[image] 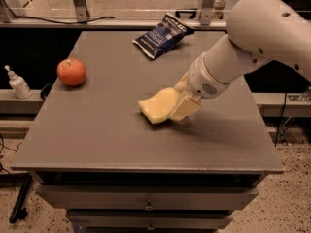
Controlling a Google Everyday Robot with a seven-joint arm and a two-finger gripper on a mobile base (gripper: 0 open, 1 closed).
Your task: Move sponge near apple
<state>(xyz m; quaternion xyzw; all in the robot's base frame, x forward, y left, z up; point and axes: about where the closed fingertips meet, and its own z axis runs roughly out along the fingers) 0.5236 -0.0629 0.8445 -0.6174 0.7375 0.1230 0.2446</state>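
The pale yellow sponge (155, 107) is at the middle of the grey table (97, 130), its right edge raised a little. My gripper (177, 110) is at the sponge's right edge, closing on it, with one pale yellow finger (184, 108) lying over that edge. The red-orange apple (71, 72) sits near the table's left edge, well to the left of the sponge and apart from it.
A dark blue chip bag (162, 35) lies at the back of the table. A small white pump bottle (18, 83) stands on a ledge left of the table. My white arm (257, 38) reaches in from the right.
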